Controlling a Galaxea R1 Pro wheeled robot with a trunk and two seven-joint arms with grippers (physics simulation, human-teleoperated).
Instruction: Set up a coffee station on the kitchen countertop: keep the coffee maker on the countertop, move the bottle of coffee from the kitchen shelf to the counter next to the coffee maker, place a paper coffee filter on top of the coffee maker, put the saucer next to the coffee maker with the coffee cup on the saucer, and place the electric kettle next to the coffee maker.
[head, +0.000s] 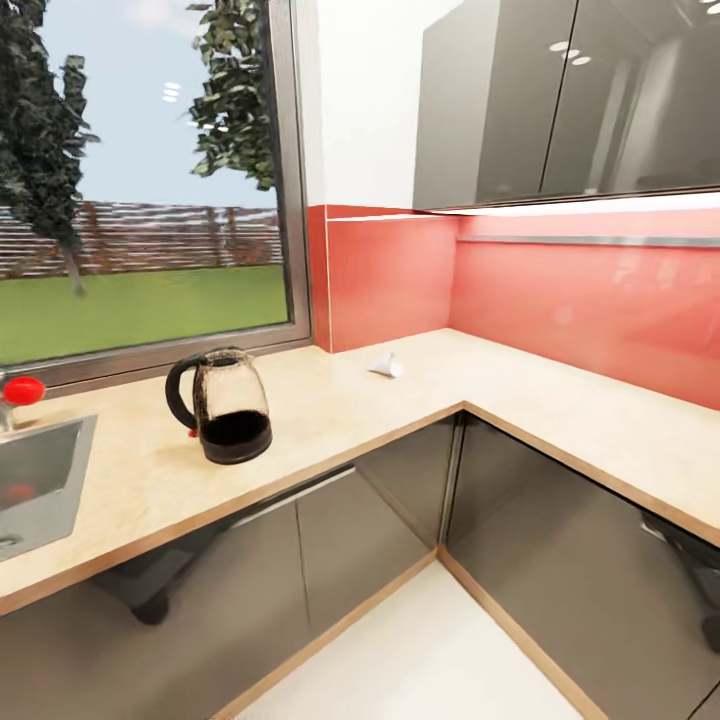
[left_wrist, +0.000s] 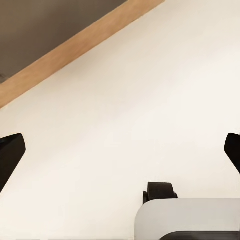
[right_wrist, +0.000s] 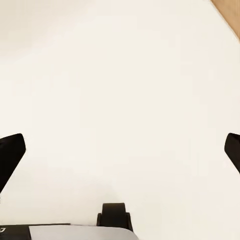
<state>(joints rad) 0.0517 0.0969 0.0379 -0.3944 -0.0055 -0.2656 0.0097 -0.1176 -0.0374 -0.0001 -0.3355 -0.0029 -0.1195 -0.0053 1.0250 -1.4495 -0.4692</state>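
On the kitchen countertop (head: 420, 395), in the head view: the electric kettle (head: 225, 405) upright, between the steel sink (head: 35, 480) and the inner corner, black handle turned toward the sink, small red switch low at its base. Farther back, near the red backsplash (head: 560, 300) at the corner, the paper coffee filter (head: 387, 365) lying on its side — well apart from the kettle. A red knob (head: 22, 390) just behind the sink, under the window (head: 140, 180). Grey cabinet fronts (head: 560, 560) below the worktop, glossy grey wall cabinets (head: 560, 100) above, pale floor (head: 420, 660) in the angle between the two counter runs.

In the left wrist view: left gripper (left_wrist: 120, 155) spread wide, one dark fingertip at each side of the picture, nothing between them. Beyond the fingers only pale floor, a wooden plinth strip (left_wrist: 75, 50) under a grey cabinet front, and part of the robot's base with a black caster (left_wrist: 160, 192). Kettle and filter up on the worktop, gripper down toward the floor — how far apart, cannot tell.

In the right wrist view: right gripper (right_wrist: 120, 152) likewise wide open and empty, dark tips at both sides, pointed at bare floor, another black caster (right_wrist: 115, 216) on the base edge, a sliver of wood at one corner.
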